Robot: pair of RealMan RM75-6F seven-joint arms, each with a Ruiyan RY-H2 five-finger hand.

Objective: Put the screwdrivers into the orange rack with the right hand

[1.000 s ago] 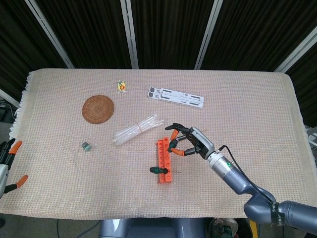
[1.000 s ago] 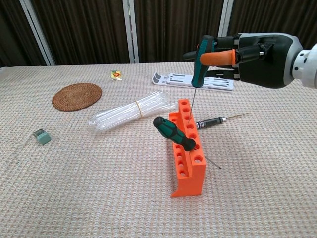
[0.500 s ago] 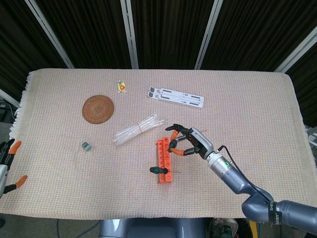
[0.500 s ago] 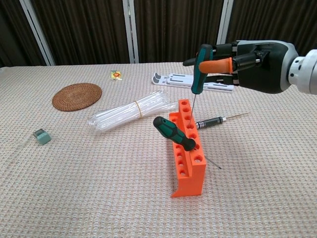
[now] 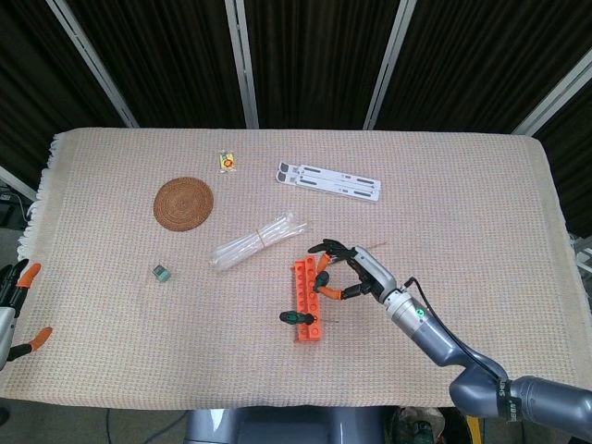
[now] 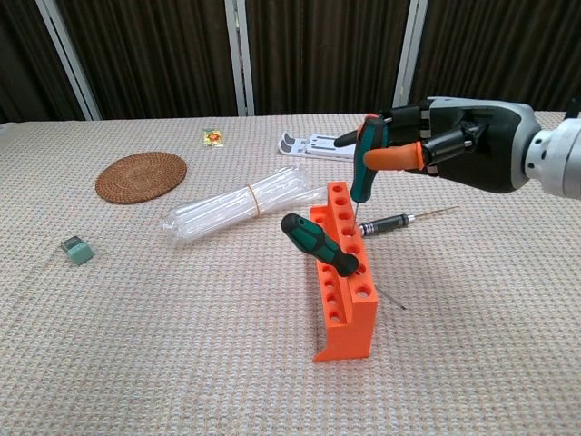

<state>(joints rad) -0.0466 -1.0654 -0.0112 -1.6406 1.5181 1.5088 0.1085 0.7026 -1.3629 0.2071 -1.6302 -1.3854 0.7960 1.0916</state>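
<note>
The orange rack (image 6: 346,289) (image 5: 306,301) stands mid-table, and a green-handled screwdriver (image 6: 315,242) (image 5: 296,317) leans slanted in one of its near holes. My right hand (image 6: 458,148) (image 5: 359,272) grips a second green-handled screwdriver (image 6: 367,170) upright over the rack's far end. Its thin shaft reaches down to a hole there. A black screwdriver (image 6: 396,221) lies on the cloth just right of the rack. My left hand (image 5: 17,310) shows only at the left edge of the head view, orange fingertips apart, holding nothing.
A bundle of clear plastic tubes (image 6: 238,208) lies left of the rack. A round woven mat (image 6: 141,175), a small grey-green block (image 6: 77,250), a small packet (image 6: 212,137) and a white folding stand (image 6: 313,145) lie farther off.
My right hand has come down toward the rack with the screwdriver, and the shaft now reaches lower, at a far hole. The slanted screwdriver and the rack have not moved.
</note>
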